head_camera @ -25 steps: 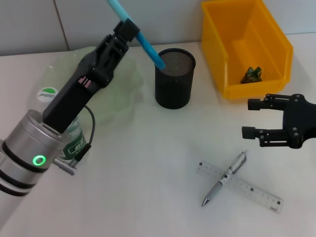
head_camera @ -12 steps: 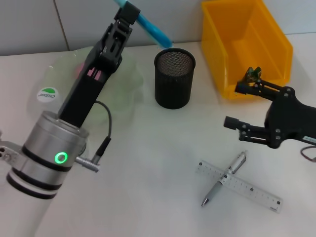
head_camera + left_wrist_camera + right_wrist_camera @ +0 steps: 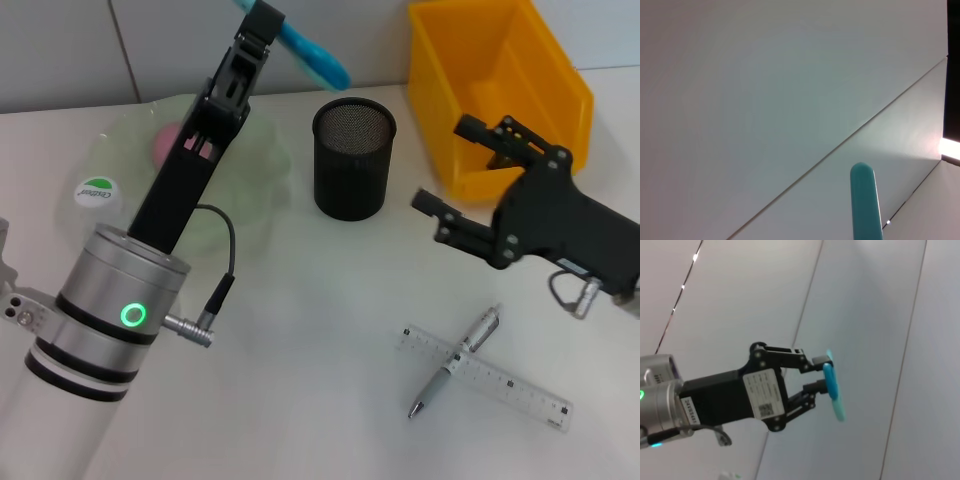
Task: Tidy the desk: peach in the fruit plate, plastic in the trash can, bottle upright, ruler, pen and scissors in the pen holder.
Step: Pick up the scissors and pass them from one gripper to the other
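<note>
My L claw grips teal scissors above pen holder, not in yet; R claw open, empty; pen & ruler on bench; peach plated.

Left gripper sat mid-frame, its black body reaching in from the left edge on a silver wrist section with a green light at the far left. Its fingers were clamped on a flat blue scissors handle, which angled down toward lower right. A white label with QR code faced the camera. Background: pale wall panels with diagonal seams.
</note>
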Robot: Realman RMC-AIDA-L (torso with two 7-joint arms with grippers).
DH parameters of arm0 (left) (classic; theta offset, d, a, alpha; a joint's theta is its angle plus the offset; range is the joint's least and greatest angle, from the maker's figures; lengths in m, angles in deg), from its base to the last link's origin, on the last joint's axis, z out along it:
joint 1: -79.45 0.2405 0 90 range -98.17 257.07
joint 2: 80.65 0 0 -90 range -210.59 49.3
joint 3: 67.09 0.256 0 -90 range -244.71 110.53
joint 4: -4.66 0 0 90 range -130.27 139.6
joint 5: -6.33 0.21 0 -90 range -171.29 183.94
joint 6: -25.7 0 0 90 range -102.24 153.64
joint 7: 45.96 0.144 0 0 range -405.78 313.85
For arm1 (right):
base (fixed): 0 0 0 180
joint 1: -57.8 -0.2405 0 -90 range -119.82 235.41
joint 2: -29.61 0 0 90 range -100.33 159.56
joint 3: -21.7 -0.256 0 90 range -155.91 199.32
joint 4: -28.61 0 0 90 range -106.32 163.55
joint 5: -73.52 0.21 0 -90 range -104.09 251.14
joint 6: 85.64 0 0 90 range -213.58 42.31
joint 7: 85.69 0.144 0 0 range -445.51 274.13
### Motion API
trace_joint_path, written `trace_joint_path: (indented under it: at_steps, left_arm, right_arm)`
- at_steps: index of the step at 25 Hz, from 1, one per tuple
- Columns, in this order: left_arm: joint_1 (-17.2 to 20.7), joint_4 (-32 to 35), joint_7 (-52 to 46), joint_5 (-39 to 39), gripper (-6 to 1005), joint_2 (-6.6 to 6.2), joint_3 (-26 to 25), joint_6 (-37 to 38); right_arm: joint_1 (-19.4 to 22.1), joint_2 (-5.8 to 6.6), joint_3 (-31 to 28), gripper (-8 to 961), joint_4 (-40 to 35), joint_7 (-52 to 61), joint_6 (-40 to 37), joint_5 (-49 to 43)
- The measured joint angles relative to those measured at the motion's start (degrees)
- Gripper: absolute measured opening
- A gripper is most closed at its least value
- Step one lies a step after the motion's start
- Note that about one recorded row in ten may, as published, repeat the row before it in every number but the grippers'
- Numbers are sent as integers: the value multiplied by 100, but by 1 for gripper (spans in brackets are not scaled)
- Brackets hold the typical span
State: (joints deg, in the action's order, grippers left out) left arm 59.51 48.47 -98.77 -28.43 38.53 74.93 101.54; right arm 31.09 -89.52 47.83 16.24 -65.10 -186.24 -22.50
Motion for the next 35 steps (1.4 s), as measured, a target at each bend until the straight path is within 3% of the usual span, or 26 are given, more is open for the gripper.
trace_joint_path:
  at_steps: [14,35]
  left_arm:
    - [14,64,4,-223,239,0,132,6]
    - [-89,83,-353,-287,239,0,151,-147]
  right_arm:
    - [-414,-49,-368,773,1373,-1899,-210,180]
    - [-791,-66,-653,765,1752,-2498,-419,170]
